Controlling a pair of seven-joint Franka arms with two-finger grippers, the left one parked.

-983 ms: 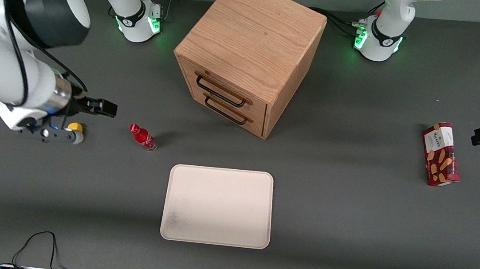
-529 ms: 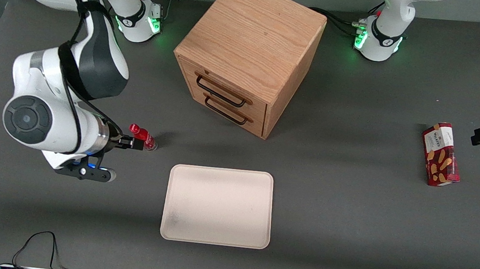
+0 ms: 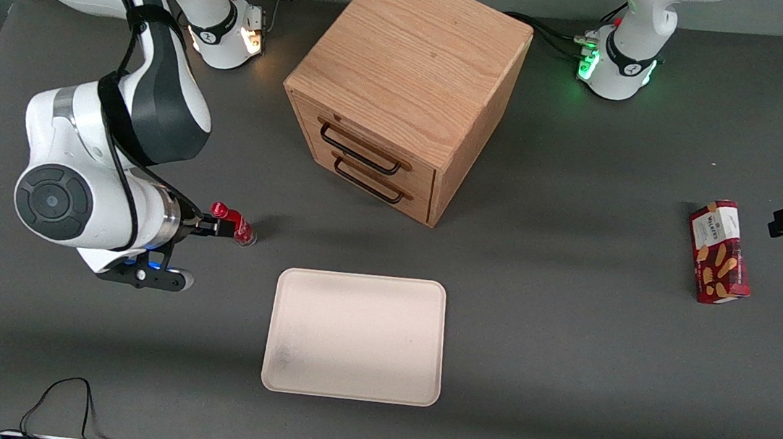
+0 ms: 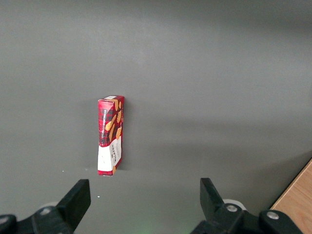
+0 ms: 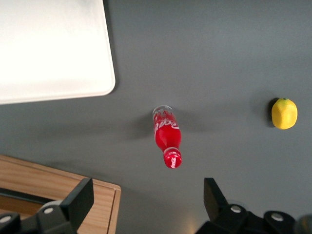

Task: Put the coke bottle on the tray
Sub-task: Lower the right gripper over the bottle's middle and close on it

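Observation:
The coke bottle (image 3: 239, 227) (image 5: 167, 136), small with a red label and red cap, stands on the grey table, farther from the front camera than one corner of the tray (image 3: 356, 336) (image 5: 53, 48). The tray is flat, pale cream-pink, and holds nothing. My right gripper (image 3: 214, 228) (image 5: 146, 207) hovers above the table right beside the bottle, on the working arm's side. It is open, its dark fingers (image 5: 78, 201) spread wide with nothing between them. In the front view the fingers cover part of the bottle.
A wooden drawer cabinet (image 3: 406, 83) (image 5: 48, 192) with two black handles stands farther from the front camera than the tray. A yellow lemon (image 5: 284, 113) lies near the bottle. A red biscuit box (image 3: 719, 252) (image 4: 110, 134) lies toward the parked arm's end.
My right arm swung in from the working arm's end to the bottle, then nearly stopped. It now hides the lemon in the front view. Its base light went from green to yellow-white.

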